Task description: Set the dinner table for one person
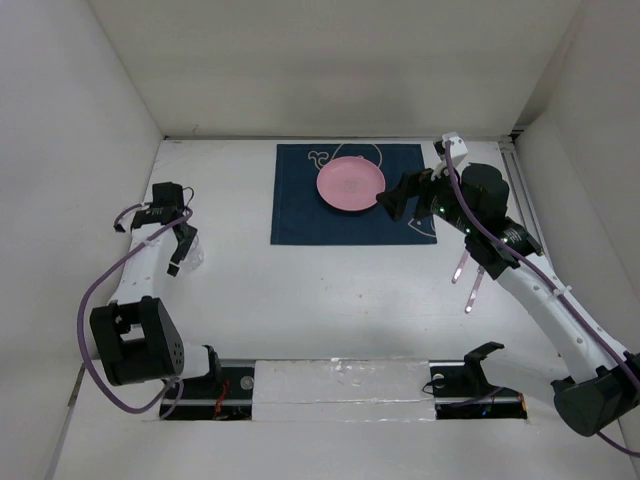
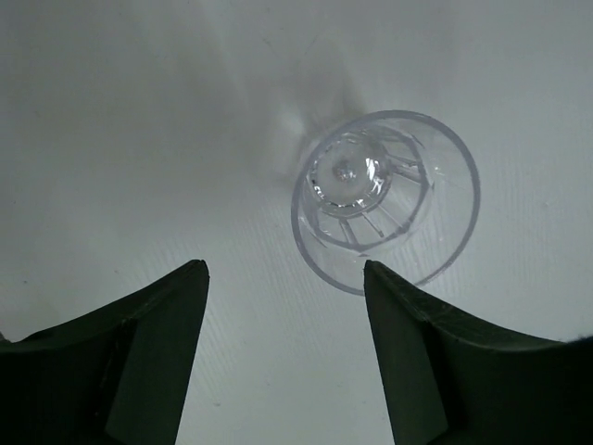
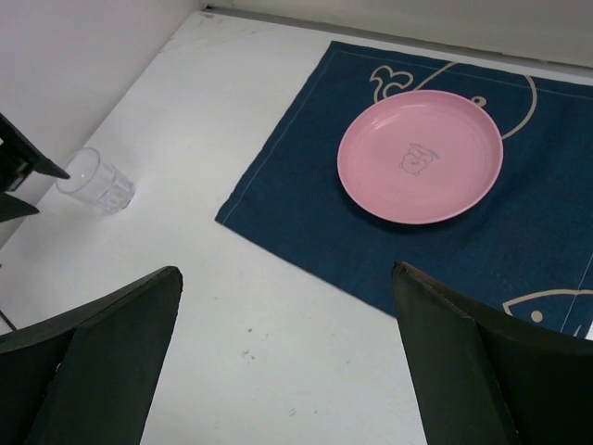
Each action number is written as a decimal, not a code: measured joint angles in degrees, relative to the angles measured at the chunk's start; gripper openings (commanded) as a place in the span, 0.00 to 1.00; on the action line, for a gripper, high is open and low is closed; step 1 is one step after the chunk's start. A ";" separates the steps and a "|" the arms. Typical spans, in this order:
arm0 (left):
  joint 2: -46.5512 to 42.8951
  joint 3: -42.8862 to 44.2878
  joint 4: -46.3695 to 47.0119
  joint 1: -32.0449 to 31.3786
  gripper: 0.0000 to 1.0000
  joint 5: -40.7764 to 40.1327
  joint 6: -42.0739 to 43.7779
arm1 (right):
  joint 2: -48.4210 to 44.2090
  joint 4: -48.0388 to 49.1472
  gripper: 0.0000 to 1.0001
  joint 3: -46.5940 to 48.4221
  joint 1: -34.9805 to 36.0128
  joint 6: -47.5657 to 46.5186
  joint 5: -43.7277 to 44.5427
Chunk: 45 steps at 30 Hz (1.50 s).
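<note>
The left arm (image 1: 145, 265) and right arm (image 1: 545, 290) are both rocking white tubes, chunky black joints, and purple cables (image 1: 97, 288) trailing behind black wedge jaws.

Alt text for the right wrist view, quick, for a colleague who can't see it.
A pink plate sits on a navy placemat with whale drawings, on the white table. A clear glass stands upright off the mat at left. The right gripper hangs open and empty in front.
</note>
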 measured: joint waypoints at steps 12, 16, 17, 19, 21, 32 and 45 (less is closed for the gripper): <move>5.57 -4.85 6.82 -0.26 0.00 0.81 -0.83 | 0.98 1.11 1.00 0.00 0.09 -0.04 -1.07; 5.79 -3.67 7.04 -3.08 0.00 0.92 1.36 | 3.82 2.03 1.00 0.17 2.51 -0.35 -0.46; 5.75 -3.17 7.13 -4.50 0.00 0.94 2.29 | 5.27 1.90 1.00 0.70 3.85 -0.52 0.11; 5.29 -2.16 7.87 -8.20 0.00 1.86 4.37 | 9.49 1.75 1.00 3.13 6.78 -1.07 1.62; 4.48 -0.79 8.28 -12.57 0.00 2.62 6.34 | 14.34 1.33 0.99 6.29 9.70 -1.64 3.26; 2.56 5.64 14.34 -19.82 0.00 16.90 17.79 | 34.64 -0.04 0.92 22.58 17.40 -2.40 8.48; 2.75 5.64 15.63 -19.76 0.00 22.75 21.77 | 50.56 -2.89 0.87 40.26 22.86 -2.38 11.10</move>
